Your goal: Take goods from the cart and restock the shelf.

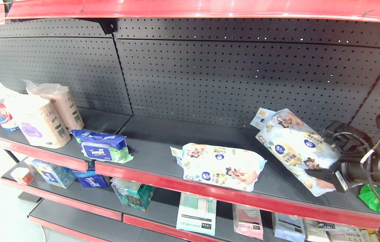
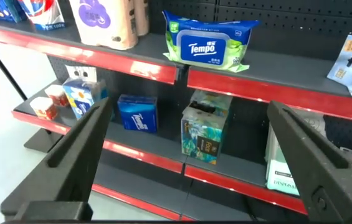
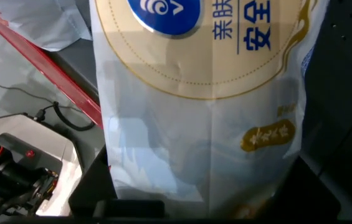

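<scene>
Pack [image 1: 294, 144] tilts over the right end of the shelf [image 1: 156, 137], close to its front edge, my right pincer [image 1: 317, 154] clamped on its near end. Released this tilted, I reckon it could slide off the front.

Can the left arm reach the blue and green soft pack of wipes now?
Probably yes: the open, empty left gripper points below the blue and green soft pack of wipes at the shelf edge, nothing between.

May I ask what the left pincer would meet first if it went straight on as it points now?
Probably the teal box on the lower shelf, centred ahead of the open left pincer; depth is unclear.
</scene>
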You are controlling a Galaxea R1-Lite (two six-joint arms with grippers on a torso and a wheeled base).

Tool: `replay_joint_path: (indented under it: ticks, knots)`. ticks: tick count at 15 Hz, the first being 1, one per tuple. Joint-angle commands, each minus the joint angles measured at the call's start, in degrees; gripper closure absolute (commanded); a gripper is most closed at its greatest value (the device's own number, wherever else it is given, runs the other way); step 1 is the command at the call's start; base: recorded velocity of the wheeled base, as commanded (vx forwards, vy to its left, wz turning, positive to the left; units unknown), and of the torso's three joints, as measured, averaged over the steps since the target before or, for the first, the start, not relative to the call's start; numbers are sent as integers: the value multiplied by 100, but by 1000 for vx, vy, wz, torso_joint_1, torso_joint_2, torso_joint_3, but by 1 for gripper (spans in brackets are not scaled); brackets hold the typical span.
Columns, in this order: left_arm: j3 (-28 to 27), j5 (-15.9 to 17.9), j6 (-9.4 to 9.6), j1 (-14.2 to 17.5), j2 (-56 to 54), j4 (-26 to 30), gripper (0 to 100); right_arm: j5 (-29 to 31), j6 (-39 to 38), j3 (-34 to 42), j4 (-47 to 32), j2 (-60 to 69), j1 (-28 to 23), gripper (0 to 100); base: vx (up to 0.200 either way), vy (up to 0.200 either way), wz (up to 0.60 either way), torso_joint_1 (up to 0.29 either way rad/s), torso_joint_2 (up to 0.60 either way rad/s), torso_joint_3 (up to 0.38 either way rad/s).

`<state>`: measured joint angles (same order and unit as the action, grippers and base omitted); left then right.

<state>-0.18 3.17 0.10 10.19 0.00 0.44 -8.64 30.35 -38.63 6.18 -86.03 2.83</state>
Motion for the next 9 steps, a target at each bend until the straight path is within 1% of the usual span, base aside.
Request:
replay_joint_path:
  ticks: [1,2,3,4,7,8,9]
  knots:
    - [1,-1,-1,0,0,0,0,-23,58,-233,6,-441,-2,100,0,0,0,0,0,0]
    - [1,-1,-1,0,0,0,0,-67,120,-373,6,-599,-10,100,0,0,0,0,0,0]
    - [1,-1,-1,0,0,0,0,-278,252,-663,-3,-854,-54,100,0,0,0,0,0,0]
    - [1,-1,-1,0,0,0,0,-419,313,-777,-3,-968,-89,100,0,0,0,0,0,0]
    - [1,-1,8,0,0,0,0,-946,1113,-1437,-3,-1724,-230,100,0,0,0,0,0,0]
    - [1,-1,-1,0,0,0,0,-1052,1210,-1542,-3,-1812,-230,100,0,0,0,0,0,0]
    - [1,-1,-1,0,0,0,0,-1184,1482,-1876,-64,-1997,-230,100,0,0,0,0,0,0]
